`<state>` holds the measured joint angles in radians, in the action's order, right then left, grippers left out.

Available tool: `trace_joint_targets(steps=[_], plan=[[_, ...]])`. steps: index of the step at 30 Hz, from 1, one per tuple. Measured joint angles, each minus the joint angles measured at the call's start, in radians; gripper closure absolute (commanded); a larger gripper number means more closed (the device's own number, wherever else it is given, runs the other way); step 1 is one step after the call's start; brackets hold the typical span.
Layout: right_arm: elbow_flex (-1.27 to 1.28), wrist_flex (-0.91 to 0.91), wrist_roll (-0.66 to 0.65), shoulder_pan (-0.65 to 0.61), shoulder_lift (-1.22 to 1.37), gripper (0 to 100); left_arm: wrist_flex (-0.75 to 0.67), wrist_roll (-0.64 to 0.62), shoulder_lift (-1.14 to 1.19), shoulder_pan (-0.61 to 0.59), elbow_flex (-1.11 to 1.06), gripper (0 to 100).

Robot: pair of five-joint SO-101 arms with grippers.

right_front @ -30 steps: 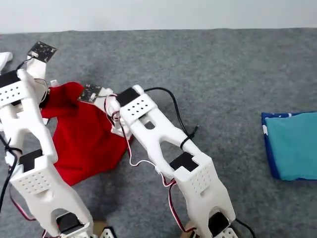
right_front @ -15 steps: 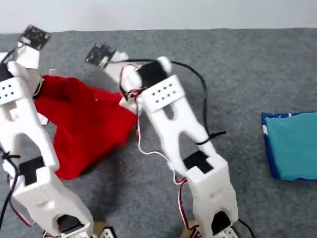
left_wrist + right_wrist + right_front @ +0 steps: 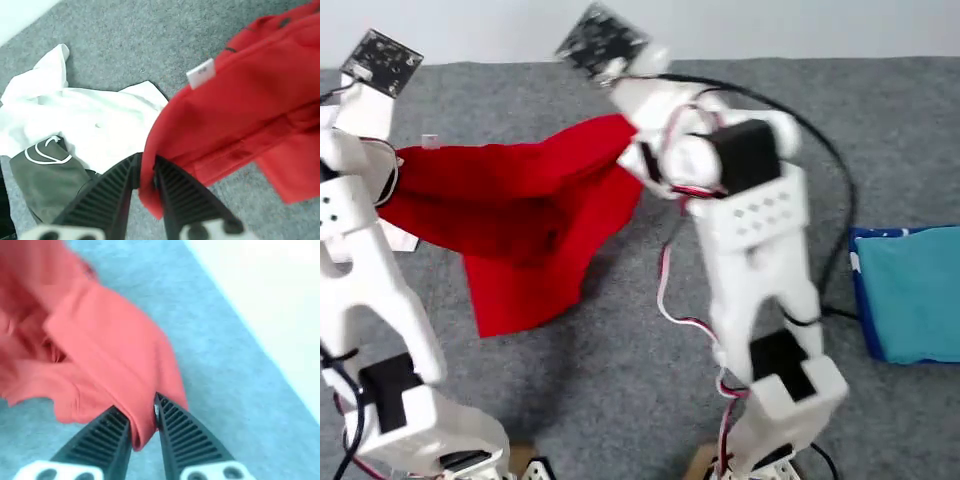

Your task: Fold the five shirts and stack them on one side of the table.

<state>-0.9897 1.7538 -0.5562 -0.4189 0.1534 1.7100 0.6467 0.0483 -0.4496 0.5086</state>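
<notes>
A red shirt (image 3: 510, 215) hangs stretched above the grey table between both arms, its lower part trailing onto the cloth surface. My left gripper (image 3: 145, 172) is shut on one edge of the red shirt (image 3: 240, 100) at the far left. My right gripper (image 3: 142, 422) is shut on the opposite edge of the red shirt (image 3: 100, 350), near the table's back middle. A folded teal shirt on a blue one (image 3: 910, 290) lies at the right edge. A white shirt (image 3: 85, 120) and a dark olive shirt (image 3: 47, 177) lie crumpled under the left arm.
The grey carpet-like table top (image 3: 800, 110) runs to a white wall at the back. The right arm's black cable (image 3: 835, 170) loops toward the folded stack. Open surface lies between the red shirt and the stack.
Both arms have lifted the red shirt off the table. The right arm swung to the right and back, pulling the shirt out wide; the left arm rose slightly.
</notes>
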Motion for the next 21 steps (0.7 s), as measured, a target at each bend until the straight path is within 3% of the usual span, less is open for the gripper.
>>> trace_joint_targets(steps=[13, 21], plan=[[-0.002, 0.002, -0.184, 0.227, -0.213, 98.7, 0.018, 0.000, -0.137, 0.006, 0.000, 100], [-0.002, 0.002, -0.273, 0.296, -0.259, 98.7, 0.018, 0.000, -0.232, 0.051, 0.000, 100]])
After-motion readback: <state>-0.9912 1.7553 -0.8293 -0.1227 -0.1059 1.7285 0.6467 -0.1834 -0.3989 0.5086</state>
